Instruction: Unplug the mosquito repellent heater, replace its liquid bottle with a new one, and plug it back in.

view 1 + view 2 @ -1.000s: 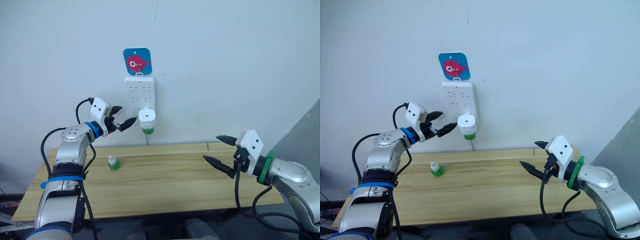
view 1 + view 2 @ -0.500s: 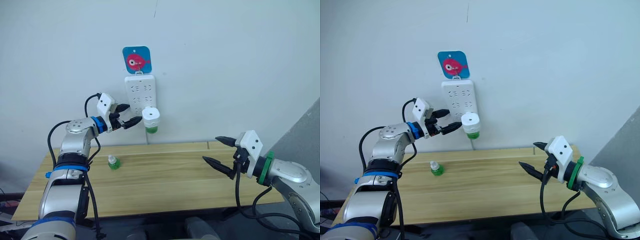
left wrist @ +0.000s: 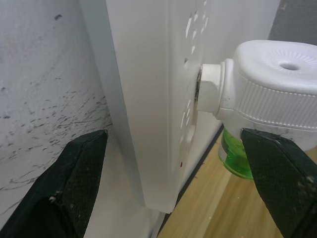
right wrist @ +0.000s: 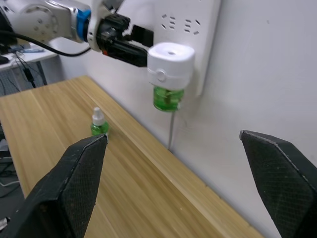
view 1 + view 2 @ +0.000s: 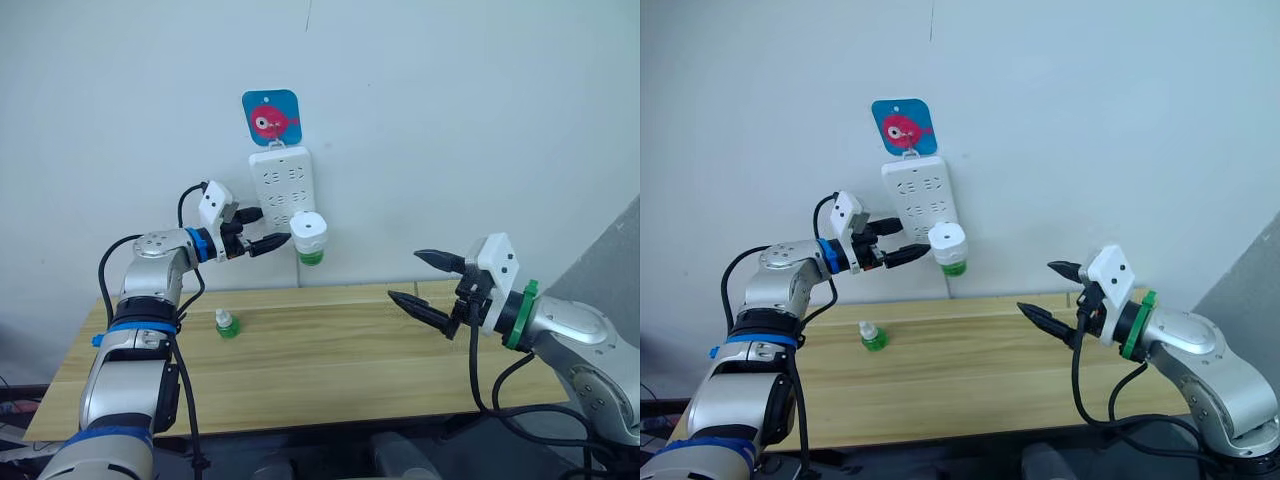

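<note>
Hiding behind the heater (image 3: pixel 270 84), its prongs meet the power strip (image 3: pixel 148 99)

A tall white plastic power strip (image 5: pixel 281 185) hangs upright on the pale wall (image 5: pixel 480 120), topped by a blue rounded-square hook plate with a pink fish picture (image 5: pixel 272 117). A thin cord (image 4: pixel 171 134) drops from the strip toward the long light wooden table (image 5: pixel 330 370) set against the wall. A grey slanted panel (image 5: pixel 608 262) stands at the table's right end.
</note>
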Controlling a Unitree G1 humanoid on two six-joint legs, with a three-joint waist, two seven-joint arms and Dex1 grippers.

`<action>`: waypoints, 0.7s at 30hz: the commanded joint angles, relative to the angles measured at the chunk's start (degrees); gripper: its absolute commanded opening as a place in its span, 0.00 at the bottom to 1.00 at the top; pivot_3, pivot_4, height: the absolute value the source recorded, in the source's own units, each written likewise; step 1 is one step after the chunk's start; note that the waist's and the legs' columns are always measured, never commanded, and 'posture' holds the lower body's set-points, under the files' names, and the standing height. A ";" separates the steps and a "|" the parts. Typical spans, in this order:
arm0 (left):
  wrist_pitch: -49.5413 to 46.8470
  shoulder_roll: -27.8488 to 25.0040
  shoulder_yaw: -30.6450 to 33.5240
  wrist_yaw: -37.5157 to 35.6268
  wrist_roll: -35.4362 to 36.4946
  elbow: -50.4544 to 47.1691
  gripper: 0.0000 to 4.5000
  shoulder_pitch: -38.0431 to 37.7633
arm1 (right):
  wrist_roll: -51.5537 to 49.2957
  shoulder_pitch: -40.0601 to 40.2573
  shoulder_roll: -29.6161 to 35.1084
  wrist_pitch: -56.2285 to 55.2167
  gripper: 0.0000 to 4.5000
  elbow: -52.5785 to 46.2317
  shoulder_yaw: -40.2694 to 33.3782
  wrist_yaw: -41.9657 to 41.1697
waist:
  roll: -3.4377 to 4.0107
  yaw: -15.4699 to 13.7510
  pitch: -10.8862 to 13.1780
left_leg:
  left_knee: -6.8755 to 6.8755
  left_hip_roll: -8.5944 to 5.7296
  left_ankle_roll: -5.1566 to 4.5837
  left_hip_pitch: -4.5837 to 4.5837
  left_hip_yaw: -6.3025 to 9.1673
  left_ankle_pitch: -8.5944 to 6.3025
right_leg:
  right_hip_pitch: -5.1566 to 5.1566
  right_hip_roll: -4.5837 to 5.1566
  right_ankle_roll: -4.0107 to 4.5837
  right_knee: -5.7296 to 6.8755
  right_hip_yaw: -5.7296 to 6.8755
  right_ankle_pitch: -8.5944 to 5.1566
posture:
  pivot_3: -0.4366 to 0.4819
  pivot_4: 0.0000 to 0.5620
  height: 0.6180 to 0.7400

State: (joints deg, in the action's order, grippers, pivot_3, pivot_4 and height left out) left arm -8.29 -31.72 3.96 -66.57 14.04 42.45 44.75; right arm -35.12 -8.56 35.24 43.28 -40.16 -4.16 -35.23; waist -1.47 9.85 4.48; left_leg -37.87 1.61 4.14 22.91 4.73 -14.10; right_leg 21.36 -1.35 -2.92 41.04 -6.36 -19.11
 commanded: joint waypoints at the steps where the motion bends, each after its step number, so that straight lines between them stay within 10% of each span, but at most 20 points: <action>1: -1.90 -0.90 0.17 -3.15 1.72 -2.88 1.00 2.67 | -1.66 -1.55 -0.08 0.41 0.99 -1.84 0.00 0.67 | 0.00 0.01 0.04 | 0.00 0.00 0.00 0.00 0.01 0.00 | 0.00 0.00 0.00 0.00 0.01 0.00 | 0.25 0.10 0.61; 11: -0.54 -0.32 0.51 -3.11 0.84 0.90 1.00 5.81 | -3.18 -2.74 0.23 1.40 0.99 -2.12 0.91 1.26 | -0.03 0.08 0.19 | 0.00 0.00 0.00 0.02 0.04 0.00 | 0.01 0.01 0.00 -0.01 0.05 0.00 | 0.24 0.10 0.61; 21: 1.89 1.06 0.35 -2.41 0.40 2.46 0.38 6.53 | -3.61 -5.17 -3.24 1.27 1.00 -1.03 2.47 4.02 | -0.05 0.55 0.20 | 0.00 0.00 0.00 0.05 0.09 0.00 | 0.02 0.02 0.00 -0.02 0.08 0.00 | 0.24 0.09 0.61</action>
State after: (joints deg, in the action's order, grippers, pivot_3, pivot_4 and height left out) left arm -7.31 -31.10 4.14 -69.40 14.32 45.58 49.18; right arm -37.82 -12.42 32.70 45.35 -40.23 -1.32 -32.23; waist -1.52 10.40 4.68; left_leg -37.87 1.61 4.14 22.97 4.84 -14.10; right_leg 21.38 -1.33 -2.92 41.02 -6.25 -19.11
